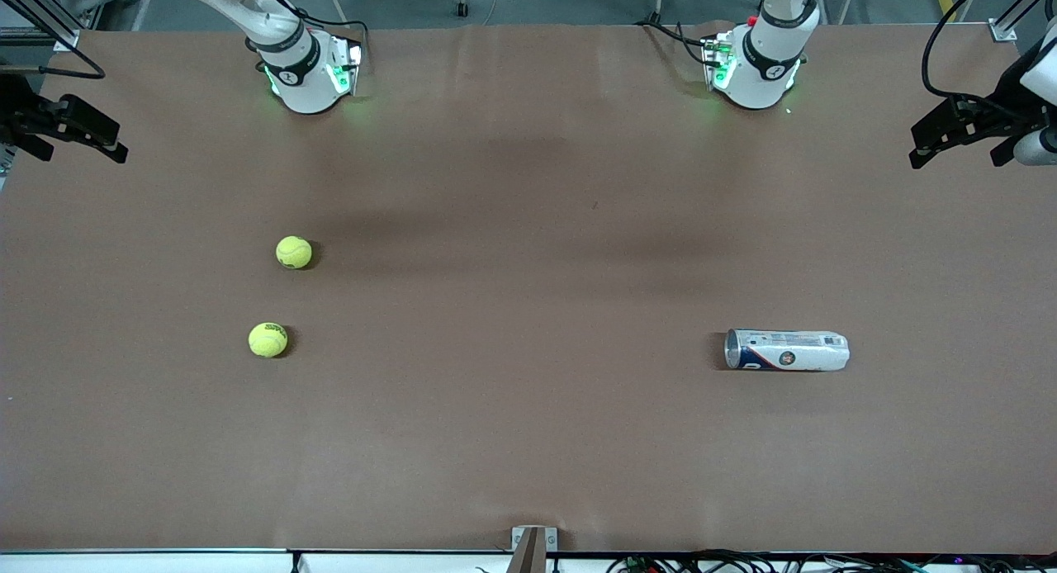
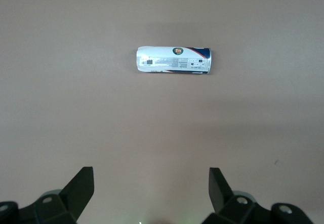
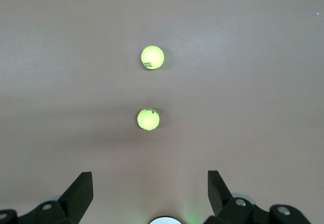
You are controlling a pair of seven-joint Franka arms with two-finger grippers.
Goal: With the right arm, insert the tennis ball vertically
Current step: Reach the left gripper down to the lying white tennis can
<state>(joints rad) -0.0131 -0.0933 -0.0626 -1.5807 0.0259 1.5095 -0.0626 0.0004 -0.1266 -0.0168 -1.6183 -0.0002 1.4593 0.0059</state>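
One brown table (image 1: 528, 441) carries one can (image 1: 786, 350) and two balls. The can lies on its side toward the left arm's end, long axis along the table's length, open mouth facing the balls. Both balls sit toward the right arm's end, apart: one ball (image 1: 268, 339) nearer the front camera, the other ball (image 1: 294, 252) farther. The left gripper (image 2: 151, 191) waits high over its table end, fingers spread, empty; its wrist view shows only the can. The right gripper (image 3: 150, 191) hangs likewise, spread, seeing only balls.
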